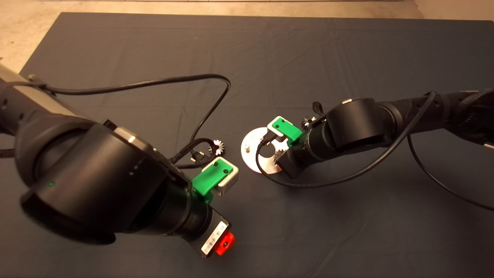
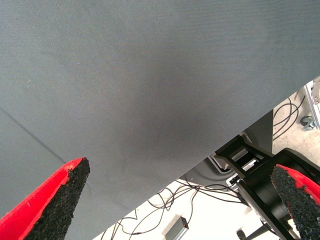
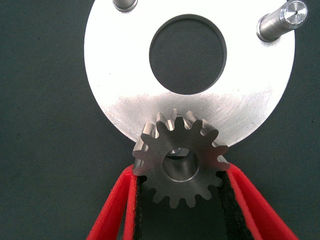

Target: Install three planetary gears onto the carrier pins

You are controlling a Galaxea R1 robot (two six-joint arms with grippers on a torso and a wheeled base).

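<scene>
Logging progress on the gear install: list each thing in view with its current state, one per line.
right gripper: shut on a gear, over the disc's edge.
held gear: flat between the fingers, its hole over a pin, seating unclear.
disc: flat on the mat, two other pins bare.
loose gears: one lies left of the disc, one beyond the right arm.
left gripper: open, empty, above the mat.

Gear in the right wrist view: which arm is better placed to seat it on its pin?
Right. The right gripper holds the gear over the disc's pin, which shows through its hole. The left gripper is open, empty, off at the mat's edge.
</scene>
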